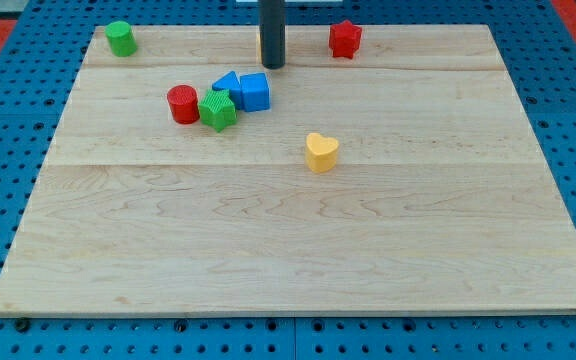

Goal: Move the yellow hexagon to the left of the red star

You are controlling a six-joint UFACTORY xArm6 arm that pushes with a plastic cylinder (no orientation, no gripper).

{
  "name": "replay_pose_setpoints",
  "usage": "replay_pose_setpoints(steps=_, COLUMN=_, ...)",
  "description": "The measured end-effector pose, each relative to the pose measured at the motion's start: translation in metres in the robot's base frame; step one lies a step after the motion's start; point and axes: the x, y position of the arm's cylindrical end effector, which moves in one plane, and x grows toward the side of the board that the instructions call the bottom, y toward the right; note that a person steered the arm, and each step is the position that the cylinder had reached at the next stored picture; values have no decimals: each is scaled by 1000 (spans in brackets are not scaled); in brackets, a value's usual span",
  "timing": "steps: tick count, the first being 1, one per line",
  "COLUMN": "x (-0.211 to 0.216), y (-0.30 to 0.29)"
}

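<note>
The red star (345, 39) sits near the view's top, right of centre. The yellow hexagon (260, 44) is left of it and almost hidden behind my rod; only a thin yellow sliver shows at the rod's left edge. My tip (273, 66) rests on the board just in front of the hexagon, well left of the red star.
A green cylinder (120, 38) stands at the top left. A red cylinder (182, 104), a green star-like block (217, 110), a blue cube (255, 91) and another blue block (227, 84) cluster just below-left of my tip. A yellow heart (321, 152) lies near the board's (298, 260) centre.
</note>
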Motion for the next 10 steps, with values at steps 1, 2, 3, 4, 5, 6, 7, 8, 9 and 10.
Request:
replay_pose_setpoints(steps=1, x=-1, y=-2)
replay_pose_setpoints(steps=2, x=14, y=-16)
replay_pose_setpoints(steps=3, x=15, y=-18)
replay_pose_setpoints(steps=4, x=15, y=-18)
replay_pose_setpoints(steps=5, x=34, y=22)
replay_pose_setpoints(steps=6, x=49, y=68)
replay_pose_setpoints(steps=7, x=49, y=59)
replay_pose_setpoints(steps=8, x=31, y=35)
replay_pose_setpoints(steps=9, x=10, y=-10)
replay_pose_setpoints(steps=10, x=10, y=-73)
